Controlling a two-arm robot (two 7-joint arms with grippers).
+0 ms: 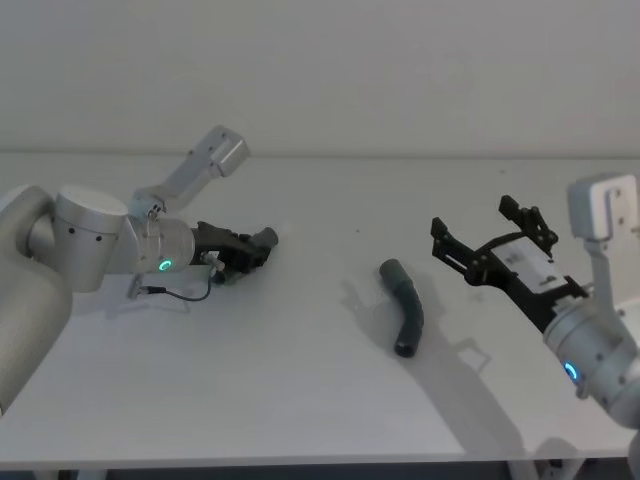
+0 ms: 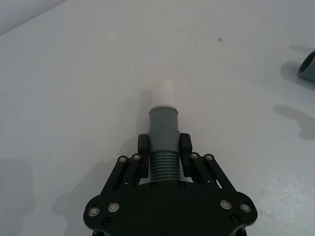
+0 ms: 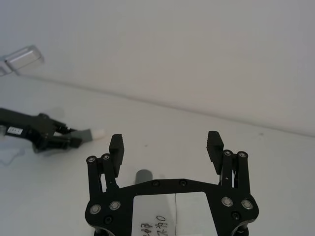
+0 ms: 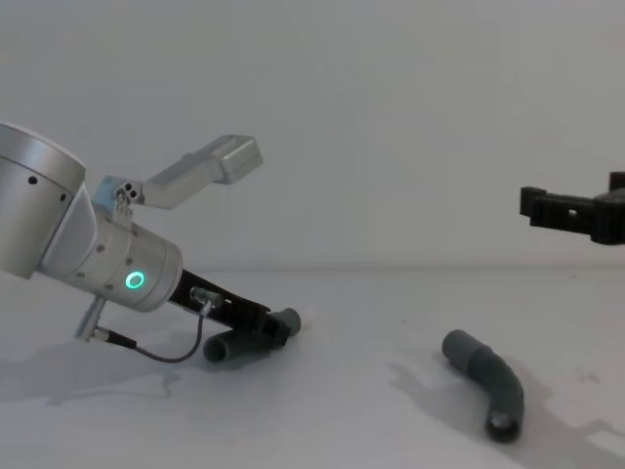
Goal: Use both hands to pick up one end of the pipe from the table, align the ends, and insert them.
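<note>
Nearest the front edge: loose pipe piece (image 1: 405, 310), flat on the bench (image 1: 300, 420), right of centre. Its long axis runs front edge to back, bend bowing right. Above it, toward the right edge, the right gripper (image 1: 480, 228) hangs with jaws wide apart and empty. The piece lies just left and below it, so this arm is nearer. Farther back and left, the left gripper (image 2: 165, 147) sits low, clamped on the other piece (image 2: 163, 123), whitish tip (image 2: 161, 93) pointing toward the right edge.

The left arm (image 1: 90, 240) reaches in low from the left edge of the head view, a green ring (image 1: 165, 265) lit at its wrist. Its left gripper (image 1: 258, 243) is clamped on a pipe piece (image 2: 163, 123). At the right edge, the right arm (image 1: 600, 355) holds the right gripper (image 1: 482, 228) raised, jaws spread wide.
</note>
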